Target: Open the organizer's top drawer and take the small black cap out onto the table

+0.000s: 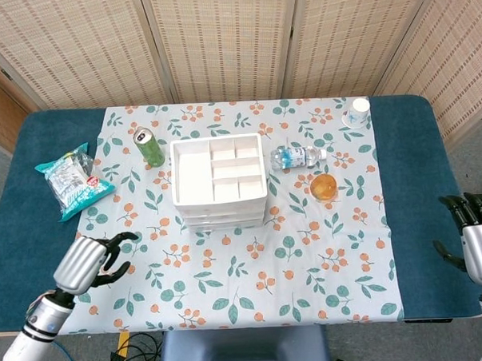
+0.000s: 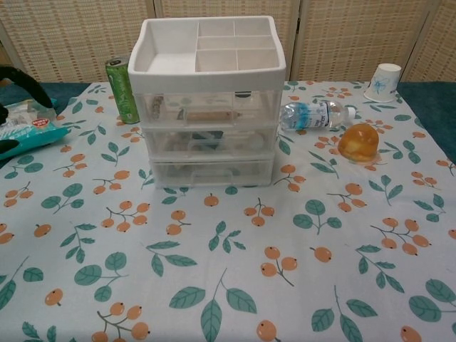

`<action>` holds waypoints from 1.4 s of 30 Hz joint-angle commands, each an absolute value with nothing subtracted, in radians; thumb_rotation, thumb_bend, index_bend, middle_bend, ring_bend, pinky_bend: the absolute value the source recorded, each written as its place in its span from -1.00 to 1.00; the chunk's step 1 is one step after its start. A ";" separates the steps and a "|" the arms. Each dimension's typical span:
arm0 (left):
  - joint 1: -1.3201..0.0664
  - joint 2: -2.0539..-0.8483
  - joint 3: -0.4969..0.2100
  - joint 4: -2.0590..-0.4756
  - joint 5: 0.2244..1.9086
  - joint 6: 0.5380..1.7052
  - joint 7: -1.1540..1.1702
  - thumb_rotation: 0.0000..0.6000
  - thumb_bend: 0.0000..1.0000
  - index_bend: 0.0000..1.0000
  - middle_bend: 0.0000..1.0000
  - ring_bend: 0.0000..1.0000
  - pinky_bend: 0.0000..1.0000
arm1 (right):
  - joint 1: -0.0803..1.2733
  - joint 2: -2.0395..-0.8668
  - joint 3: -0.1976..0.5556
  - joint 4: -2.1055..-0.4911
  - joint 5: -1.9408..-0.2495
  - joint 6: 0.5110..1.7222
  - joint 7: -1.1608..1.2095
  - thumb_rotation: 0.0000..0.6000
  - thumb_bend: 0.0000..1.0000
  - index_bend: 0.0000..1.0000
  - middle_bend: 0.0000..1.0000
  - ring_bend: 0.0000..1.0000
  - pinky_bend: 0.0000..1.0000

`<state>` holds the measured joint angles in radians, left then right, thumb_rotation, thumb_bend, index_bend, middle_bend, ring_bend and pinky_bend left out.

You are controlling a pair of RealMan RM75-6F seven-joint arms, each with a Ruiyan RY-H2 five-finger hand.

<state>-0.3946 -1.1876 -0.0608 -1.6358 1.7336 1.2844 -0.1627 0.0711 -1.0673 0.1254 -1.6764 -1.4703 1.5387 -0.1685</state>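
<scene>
The white organizer [image 1: 219, 181] stands mid-table with a divided tray on top and three clear drawers [image 2: 210, 135] facing me. Its top drawer [image 2: 206, 108] is pushed in. A small dark object [image 2: 244, 93] shows through the drawer's upper right; I cannot tell if it is the black cap. My left hand [image 1: 92, 263] hovers over the table's front left, fingers loosely curved and apart, holding nothing. In the chest view only its dark fingertips [image 2: 16, 77] show at the left edge. My right hand [image 1: 477, 234] is at the far right edge, fingers spread and empty.
A green can [image 1: 150, 146] stands left of the organizer, and a teal snack bag [image 1: 71, 181] lies further left. To the right lie a water bottle [image 1: 297, 156] and an amber round object [image 1: 324, 187]. A paper cup [image 1: 358, 111] stands at the back right.
</scene>
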 commanded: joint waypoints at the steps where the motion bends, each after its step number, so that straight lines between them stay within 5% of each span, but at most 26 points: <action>1: -0.460 -1.234 -0.065 -1.636 1.739 1.217 -0.230 1.00 -0.11 -0.38 0.87 0.71 1.00 | 0.072 -1.067 0.125 -1.678 -1.471 1.538 -0.169 1.00 -0.51 -0.68 -0.59 -0.67 -0.55; 7: -0.536 -1.305 -0.071 -1.635 1.680 1.113 -0.342 1.00 -0.02 -0.45 1.00 0.92 1.00 | 0.069 -1.061 0.127 -1.688 -1.472 1.548 -0.162 1.00 -0.50 -0.68 -0.59 -0.67 -0.55; 16: -0.591 -1.436 -0.082 -1.602 1.602 1.051 -0.390 1.00 0.00 -0.88 1.00 0.97 1.00 | 0.062 -1.069 0.116 -1.685 -1.466 1.544 -0.154 1.00 -0.49 -0.68 -0.59 -0.67 -0.55; 42: -0.654 -1.701 -0.177 -1.537 1.332 0.965 -0.386 1.00 0.00 -1.00 1.00 0.99 1.00 | 0.062 -1.068 0.113 -1.686 -1.441 1.522 -0.153 1.00 -0.49 -0.68 -0.59 -0.67 -0.55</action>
